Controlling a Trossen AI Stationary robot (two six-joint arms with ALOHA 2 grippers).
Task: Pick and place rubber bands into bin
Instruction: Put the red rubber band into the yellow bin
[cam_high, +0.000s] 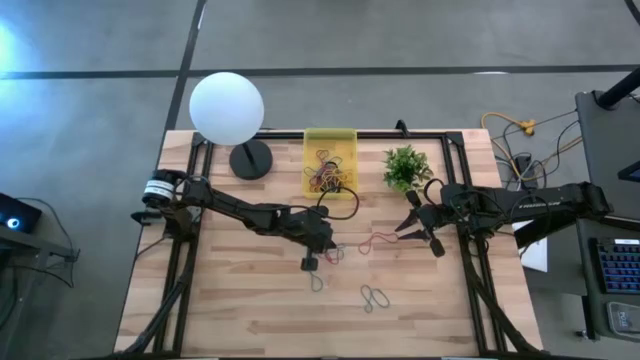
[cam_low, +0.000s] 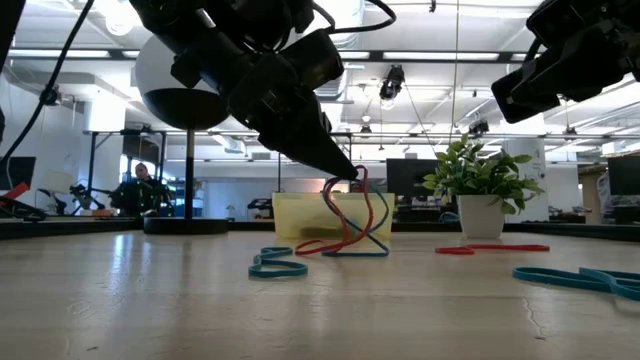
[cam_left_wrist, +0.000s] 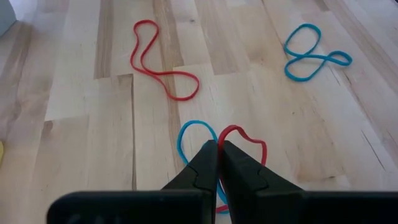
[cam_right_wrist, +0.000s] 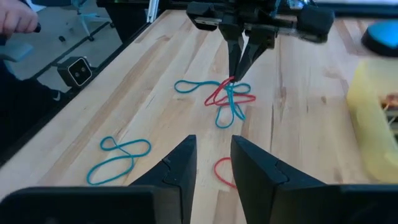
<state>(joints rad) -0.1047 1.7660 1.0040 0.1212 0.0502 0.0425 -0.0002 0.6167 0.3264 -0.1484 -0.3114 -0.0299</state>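
Observation:
My left gripper (cam_high: 333, 247) is at the table's middle, shut on a red rubber band (cam_left_wrist: 249, 140) and a blue one (cam_left_wrist: 186, 134). Loose bands lie flat on the wood: a red one (cam_left_wrist: 163, 59), a blue one (cam_left_wrist: 314, 53) and another blue one (cam_low: 278, 265). The yellow bin (cam_high: 330, 135) stands at the far edge, several bands (cam_high: 328, 178) inside. My right gripper (cam_right_wrist: 213, 163) hangs nearly shut to the right, above the red band (cam_right_wrist: 222, 173), touching nothing. My left gripper pinches the red and the blue band together between its two fingertips (cam_low: 350, 172), at the top of their loops (cam_left_wrist: 219, 138). The fingers slant down from the table's left. Both bands hang below the tips, and their lower ends (cam_low: 345, 245) rest on the table.
A white globe lamp (cam_high: 227, 105) stands at the far left and a small potted plant (cam_high: 405, 168) right of the bin. A black frame (cam_high: 450, 140) runs round the tabletop. Bare wood lies along the near edge. People and desks show in the room beyond.

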